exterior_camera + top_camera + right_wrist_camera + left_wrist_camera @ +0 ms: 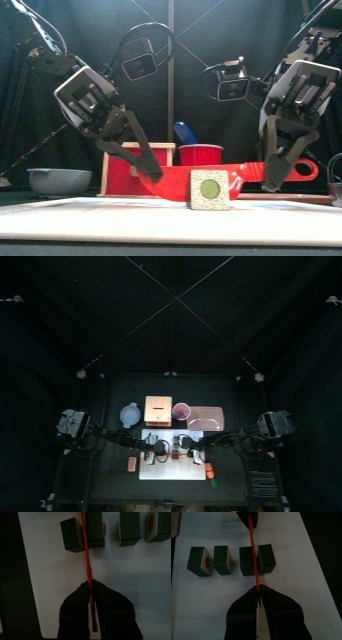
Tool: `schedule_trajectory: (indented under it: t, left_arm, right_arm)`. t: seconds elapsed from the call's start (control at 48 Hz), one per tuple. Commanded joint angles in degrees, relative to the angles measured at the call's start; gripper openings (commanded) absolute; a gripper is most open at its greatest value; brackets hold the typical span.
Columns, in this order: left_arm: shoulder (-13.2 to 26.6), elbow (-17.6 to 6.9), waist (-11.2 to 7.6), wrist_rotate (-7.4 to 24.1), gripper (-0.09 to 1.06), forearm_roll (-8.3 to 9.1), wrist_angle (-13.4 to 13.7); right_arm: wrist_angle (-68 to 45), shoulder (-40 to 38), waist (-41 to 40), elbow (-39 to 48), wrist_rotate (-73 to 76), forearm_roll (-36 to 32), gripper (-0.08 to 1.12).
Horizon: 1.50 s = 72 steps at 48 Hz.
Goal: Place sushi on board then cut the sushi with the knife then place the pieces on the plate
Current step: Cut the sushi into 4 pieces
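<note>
Both pairs of fingers are pressed together on the red knife [254,172]: the left gripper [258,589] pinches one end and the right gripper [89,584] the other. The blade hangs level between them, over the middle of the board [167,474]. The sushi [246,561] lies on the board under the blade, which sits in the seam between an end block and the other three; narrow gaps show between those three. The main risk, as I judge it, is uneven pressing. If one arm drops faster than the other, the thin blade could twist in the pinch or slide off the seam. That could tip the lone end block or shove the row across the board. With both grippers on the knife, neither is free to lift pieces. Behind the board stand the bowl [130,413], the box [159,409], the cup [181,410] with a blue knife [185,132], and, right-most, the tray [209,416]. The cup is just beside the tray and could be knocked on the way there.
</note>
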Motion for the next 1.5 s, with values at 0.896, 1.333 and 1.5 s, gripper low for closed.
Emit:
schedule_trajectory:
  t: [0.896, 1.333, 1.5]
  left_arm:
    - [-5.0, -0.4, -2.29, 0.5, 0.48, 0.53, 0.0]
    - [-11.1, 0.5, 0.18, 0.5, 0.51, 6.42, 0.1]
    - [-12.3, 0.9, 1.85, 0.5, 0.57, 7.03, 0.0]
  right_arm:
    - [0.6, -4.7, 2.0, -1.8, 0.0, 2.3, 0.4]
    - [1.1, -11.7, 0.6, -2.6, 0.1, -1.8, 0.4]
    - [1.5, -12.1, -0.5, -2.5, 0.0, -2.8, 0.4]
